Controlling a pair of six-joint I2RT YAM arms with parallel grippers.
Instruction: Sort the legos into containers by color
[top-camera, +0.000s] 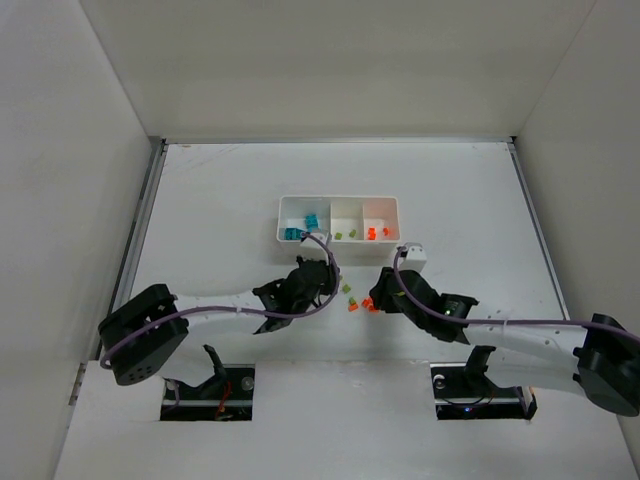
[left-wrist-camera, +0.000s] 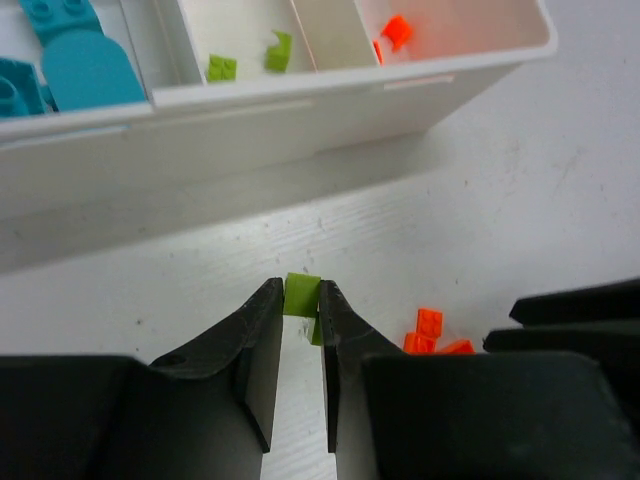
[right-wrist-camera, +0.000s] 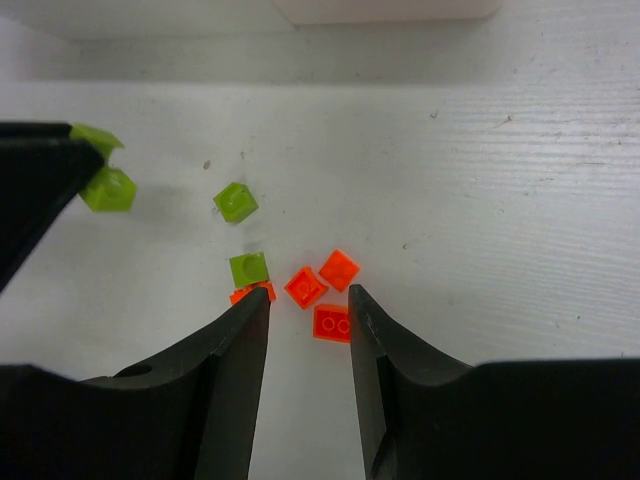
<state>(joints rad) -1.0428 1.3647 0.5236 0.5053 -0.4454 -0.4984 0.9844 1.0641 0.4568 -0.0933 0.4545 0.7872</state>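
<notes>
Worktop (top-camera: 480, 200): white, carries everything.
Tray (left-wrist-camera: 250, 140): just behind the left fingers; its middle compartment already holds green pieces.
Left fingers (left-wrist-camera: 255, 340): pinching one green lego (left-wrist-camera: 301, 294) at the very tips, low over the worktop.
Right fingers (right-wrist-camera: 235, 350): partly spread, holding nothing, over loose orange legos (right-wrist-camera: 332, 322).
Risk: the grip is shallow, so the lego may slip during lifting; the arms are close and may collide.

My two white arms (top-camera: 220, 305), black at either end

Tubular white links; boxy black shoulder housings (top-camera: 145, 335); a lilac cable (top-camera: 520, 322) trails along each; my left gripper (left-wrist-camera: 300, 300) and right gripper (right-wrist-camera: 308, 300) have matte black, curved, tapering fingers (right-wrist-camera: 235, 350).
</notes>
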